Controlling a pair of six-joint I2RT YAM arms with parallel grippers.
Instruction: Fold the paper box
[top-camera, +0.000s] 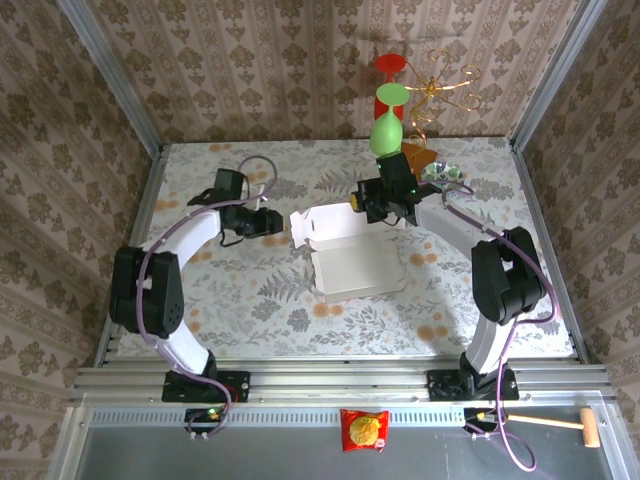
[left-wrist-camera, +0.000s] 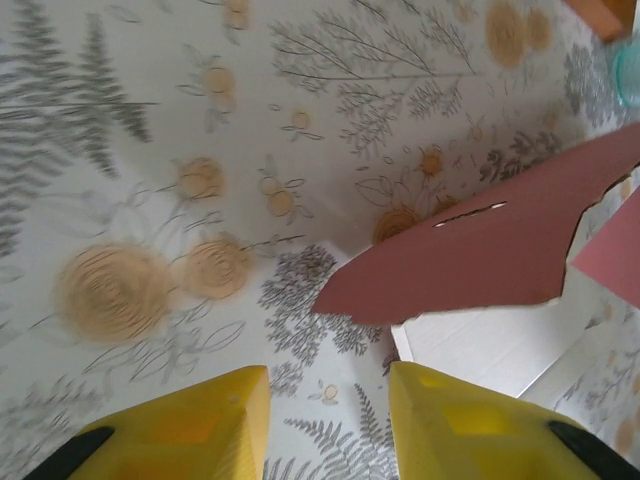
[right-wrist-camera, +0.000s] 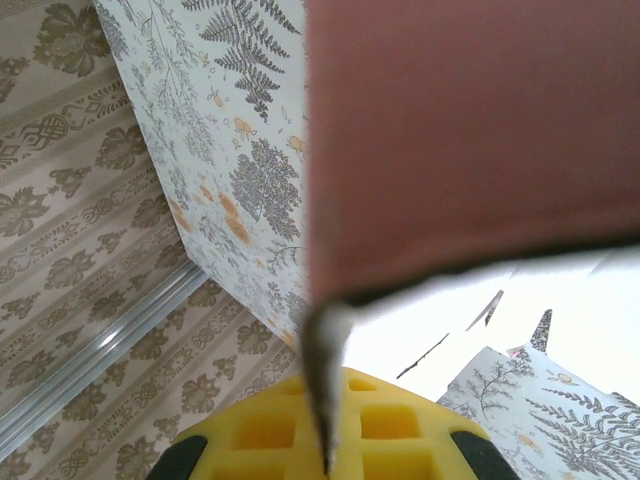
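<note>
The paper box (top-camera: 352, 262) lies half-formed at mid-table, whitish inside up, with a side flap (top-camera: 300, 226) sticking out to the left. My right gripper (top-camera: 378, 203) is shut on the box's far wall; in the right wrist view the thin cardboard edge runs between its yellow fingers (right-wrist-camera: 328, 440), under the pink panel (right-wrist-camera: 470, 130). My left gripper (top-camera: 273, 222) hovers just left of the flap. Its yellow fingers (left-wrist-camera: 190, 425) stand apart over bare tablecloth, open, with the pink flap (left-wrist-camera: 490, 250) ahead and to the right, untouched.
A green balloon-shaped ornament (top-camera: 387, 130), a red stand (top-camera: 390, 68) and gold wire curls (top-camera: 445, 85) stand at the back, right behind the right gripper. A snack packet (top-camera: 364, 430) and a wooden mallet (top-camera: 572, 425) lie on the near ledge. Metal frame posts edge the table.
</note>
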